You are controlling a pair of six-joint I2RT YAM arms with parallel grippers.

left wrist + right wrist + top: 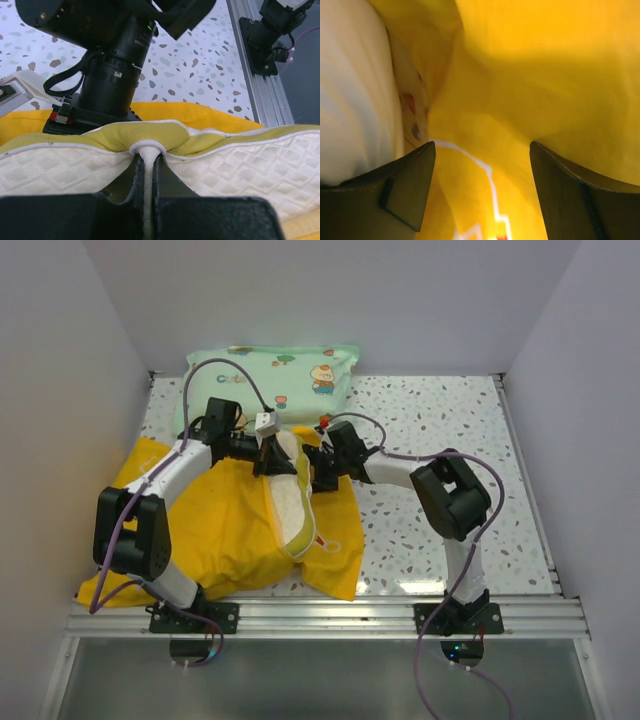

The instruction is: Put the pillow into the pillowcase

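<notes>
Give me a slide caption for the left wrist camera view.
Left gripper pinches the yellow-banded edge of the quilted cream-white pillow, the bright yellow fabric pillowcase showing behind it.

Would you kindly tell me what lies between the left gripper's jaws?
A pinched edge fold of the pillow, clamped by the left gripper; the left wrist view shows it.

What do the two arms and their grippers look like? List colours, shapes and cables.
The left arm and right arm match: white tubular links between bulky black joint housings, each trailed by a thin purple cable in loose loops. Both are mounted on an aluminium rail. The left gripper and right gripper have flat, dark fingers.
</notes>
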